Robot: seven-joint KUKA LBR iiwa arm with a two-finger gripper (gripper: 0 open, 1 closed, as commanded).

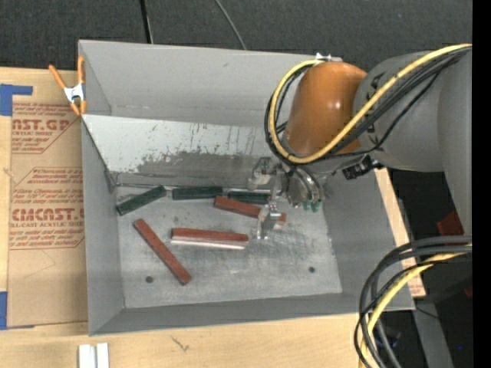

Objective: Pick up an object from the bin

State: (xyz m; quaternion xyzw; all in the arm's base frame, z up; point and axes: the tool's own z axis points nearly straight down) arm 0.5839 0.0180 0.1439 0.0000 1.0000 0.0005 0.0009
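My gripper [269, 218] hangs low near the middle of the bin, under the arm's orange cover. It is over the right end of a short red-brown bar [239, 205] that lies slanted there. A longer red and silver bar [209, 238] lies flat just left of the gripper, its right end almost touching it. A dark green bar [249, 196] sits right behind the red-brown one, partly hidden by the gripper.
Another red-brown bar [162, 251] lies diagonally at the front left. Two more dark green bars [140, 199] [197, 193] rest along the foot of the back wall on the left. The arm covers the bin's right rear corner.
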